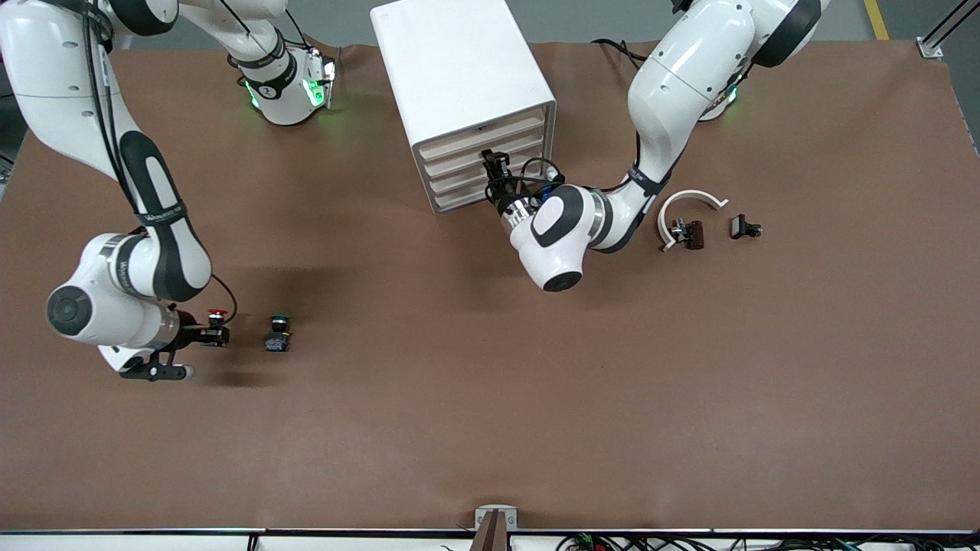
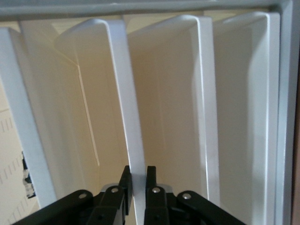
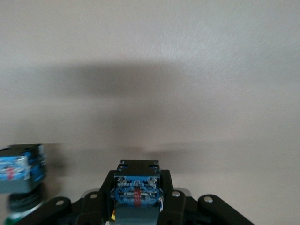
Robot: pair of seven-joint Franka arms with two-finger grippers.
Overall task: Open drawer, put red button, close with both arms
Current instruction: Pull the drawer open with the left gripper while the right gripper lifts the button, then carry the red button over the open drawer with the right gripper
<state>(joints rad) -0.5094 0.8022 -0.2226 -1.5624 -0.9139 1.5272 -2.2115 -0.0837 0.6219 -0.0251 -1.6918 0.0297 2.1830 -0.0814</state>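
Note:
The white cabinet (image 1: 452, 61) stands near the robots' bases, its four cream drawer fronts facing the front camera. My left gripper (image 1: 494, 159) is at the second drawer from the top (image 1: 475, 145). In the left wrist view the gripper (image 2: 137, 176) is shut on that drawer's white front lip (image 2: 123, 84). My right gripper (image 1: 218, 334) is toward the right arm's end of the table and is shut on the red button (image 1: 217, 314). The right wrist view shows the gripper (image 3: 136, 187) with its fingers clamped on the button's blue-grey block base (image 3: 136, 191).
The button with the green cap (image 1: 277, 333) stands on the table just beside the right gripper and shows in the right wrist view (image 3: 21, 173). A white curved piece (image 1: 689, 203) and two small dark parts (image 1: 689, 233) (image 1: 743, 226) lie toward the left arm's end.

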